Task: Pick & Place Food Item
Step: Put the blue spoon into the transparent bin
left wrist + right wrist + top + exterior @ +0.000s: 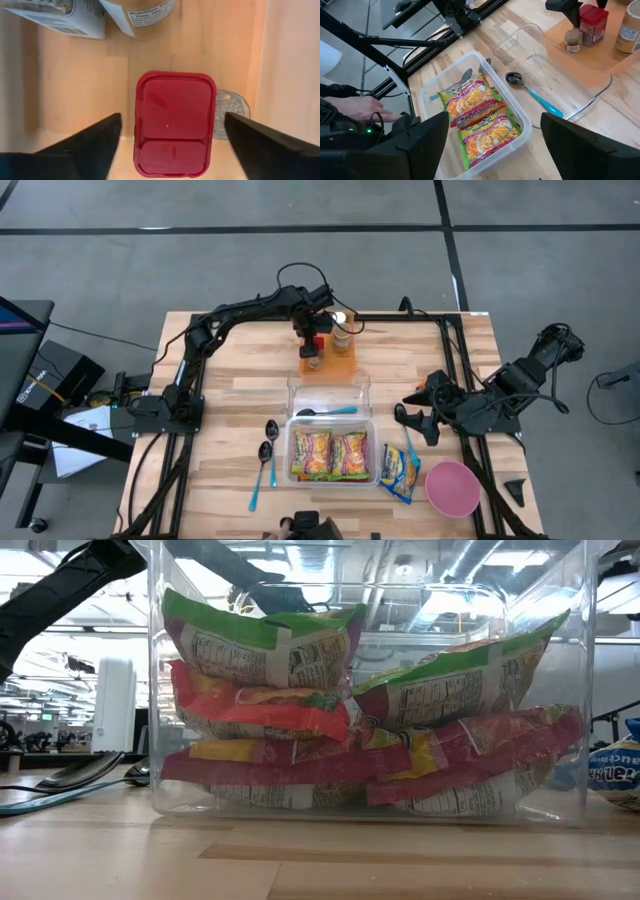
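Note:
A red-lidded spice container stands upright on an orange board at the table's far middle, next to a small silver-lidded jar and a taller labelled jar. My left gripper hovers above the red lid, pointing down and open, with one finger on either side of it and a gap at each side. It also shows in the high view. My right gripper is open and empty at the table's right, beside the clear tubs.
A clear tub holds noodle packets. Another clear tub behind it holds a blue-handled spoon. Two spoons lie to the left. A blue packet and a pink bowl lie near right. A person's hand is at the near edge.

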Controlling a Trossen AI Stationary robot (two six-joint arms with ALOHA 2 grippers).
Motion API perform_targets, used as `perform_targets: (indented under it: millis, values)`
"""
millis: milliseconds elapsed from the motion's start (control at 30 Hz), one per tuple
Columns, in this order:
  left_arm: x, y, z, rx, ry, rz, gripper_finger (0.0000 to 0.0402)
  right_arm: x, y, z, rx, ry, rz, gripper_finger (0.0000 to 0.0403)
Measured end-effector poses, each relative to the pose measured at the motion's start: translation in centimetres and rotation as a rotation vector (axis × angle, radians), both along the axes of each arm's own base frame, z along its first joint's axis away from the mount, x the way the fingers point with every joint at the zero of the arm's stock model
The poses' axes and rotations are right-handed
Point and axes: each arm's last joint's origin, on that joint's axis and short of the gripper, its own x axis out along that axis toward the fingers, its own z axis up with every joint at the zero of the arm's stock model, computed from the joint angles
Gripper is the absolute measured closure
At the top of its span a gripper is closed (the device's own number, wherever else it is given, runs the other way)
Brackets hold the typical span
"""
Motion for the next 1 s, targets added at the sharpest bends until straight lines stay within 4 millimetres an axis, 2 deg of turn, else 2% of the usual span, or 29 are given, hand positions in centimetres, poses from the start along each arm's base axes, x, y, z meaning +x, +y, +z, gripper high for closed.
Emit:
perform_targets:
  millis: [100, 233, 333, 467, 667, 800, 1000]
  values:
    - [-0.1, 0.0, 0.5, 0.01, -0.014, 0.003, 0.0015, 0.0, 0.0, 0.0, 0.0, 0.0, 0.0, 0.0092]
    - [-0.4, -0.1, 2.3, 0.052, -0.052, 0.008, 0.0022, 0.0, 0.0, 0.0, -0.002, 0.002, 0.001, 0.0092]
    - [-1.1, -0.3, 4.8, 0.101, -0.114, 0.017, 0.0036, 0.0, 0.0, -0.1, -0.005, 0.006, 0.001, 0.0092]
    - [-2.8, -1.4, 9.7, 0.162, -0.228, 0.031, 0.0046, -0.1, -0.1, -0.2, -0.016, 0.02, 0.001, 0.0092]
    - [-5.9, -5.0, 17.6, 0.125, -0.505, 0.065, 0.0048, -0.4, -0.1, -0.4, -0.03, 0.052, 0.01, 0.0092]
    - [-8.2, -8.1, 21.9, 0.044, -0.684, 0.07, 0.005, -0.6, 0.0, -0.5, -0.031, 0.07, 0.023, 0.0092]
    - [-11.7, -13.0, 26.1, -0.041, -0.818, 0.05, 0.0054, -0.7, -0.1, -0.7, 0.009, 0.096, 0.002, 0.0092]
